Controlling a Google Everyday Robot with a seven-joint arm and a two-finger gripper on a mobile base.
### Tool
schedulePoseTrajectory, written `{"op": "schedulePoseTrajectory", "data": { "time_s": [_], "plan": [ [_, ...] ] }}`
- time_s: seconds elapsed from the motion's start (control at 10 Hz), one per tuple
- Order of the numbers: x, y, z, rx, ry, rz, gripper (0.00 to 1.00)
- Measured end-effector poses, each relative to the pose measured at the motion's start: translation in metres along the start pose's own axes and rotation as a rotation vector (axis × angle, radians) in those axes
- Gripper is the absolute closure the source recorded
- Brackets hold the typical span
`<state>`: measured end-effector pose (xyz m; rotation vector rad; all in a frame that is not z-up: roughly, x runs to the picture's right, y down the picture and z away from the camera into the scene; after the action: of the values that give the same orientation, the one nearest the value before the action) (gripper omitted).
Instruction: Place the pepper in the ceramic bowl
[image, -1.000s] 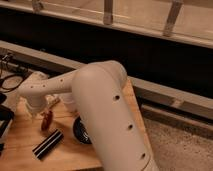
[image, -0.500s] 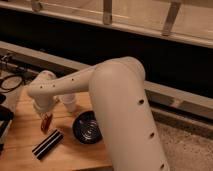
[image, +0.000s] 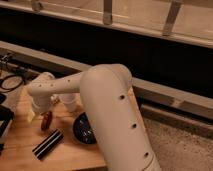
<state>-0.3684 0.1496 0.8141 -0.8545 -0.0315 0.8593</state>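
The pepper (image: 46, 121) is a small dark red glossy piece, seen directly below my gripper (image: 42, 111) at the left of the wooden table (image: 20, 145). I cannot tell whether it rests on the table or hangs from the gripper. The ceramic bowl (image: 81, 131) is round, dark and glossy. It sits just right of the pepper, and its right side is hidden behind my white arm (image: 107, 110).
A small white cup (image: 69, 103) stands behind the bowl, close to the gripper. A black-and-white striped flat bar (image: 47, 144) lies on the table in front of the pepper. Black cables (image: 12, 80) lie at the far left. A dark wall runs behind the table.
My arm's big link has swung and now covers more of the bowl than half a second ago. The gripper and pepper have stayed almost in place at the left of the bowl.
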Motion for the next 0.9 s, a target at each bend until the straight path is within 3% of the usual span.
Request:
{"op": "schedulePoseTrajectory", "data": {
  "time_s": [0.3,0.5,0.9],
  "plan": [
    [-0.005,0.002,0.012,-0.018,0.023,-0.010,0.20],
    [-0.004,0.004,0.027,-0.021,0.064,-0.016,0.20],
    [0.007,-0.003,0.044,0.002,0.133,0.007,0.20]
  ]
}}
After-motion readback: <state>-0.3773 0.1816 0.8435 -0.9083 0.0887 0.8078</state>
